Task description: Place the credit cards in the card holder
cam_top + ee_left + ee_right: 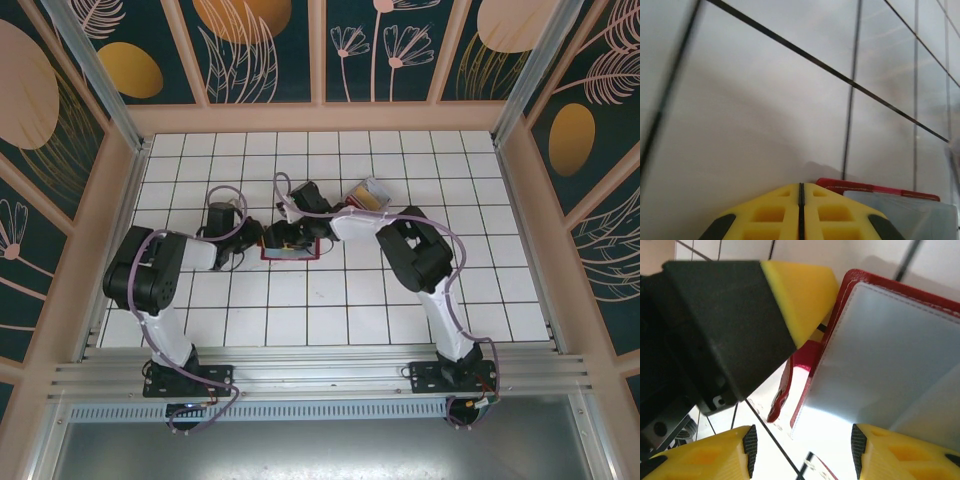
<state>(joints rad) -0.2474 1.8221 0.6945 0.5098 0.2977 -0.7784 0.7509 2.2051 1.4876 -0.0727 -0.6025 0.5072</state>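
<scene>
**Two arms meet over an open card holder on a tiled table.** The left gripper (801, 202) has its yellow jaws pressed together with nothing between them. The right gripper (802, 452) stands with its jaws apart and holds nothing.

Just past the left gripper's tips, a little to their right, lies the card holder (875, 189). It is spread open, with its red rim outward and its pale lining up.

From the right wrist, that lining spreads beyond the parted jaws, ahead and to the right. The right finger (900, 455) overlaps its near corner. The left gripper's black body and yellow tip jut in from the upper left and reach the holder's red edge. Whether the tip touches the edge cannot be told.

The snap tab (781, 392) curls off the holder's edge just below that tip, ahead of the right gripper's left finger (710, 457).

Farther on in the overhead view, beyond the right gripper, a clear plastic box (380, 186) sits askew to the tile lines. The yellow-tan credit cards (366, 197) lie inside it, apart from the holder.

Everything rests on a white tiled table (330, 320) ruled with dark grout lines. An aluminium rail (320, 375) carries both arm bases at the near edge. Pale posts frame the table. Behind them stand dark teal wall panels (260, 50) printed with leaf and flower outlines.
</scene>
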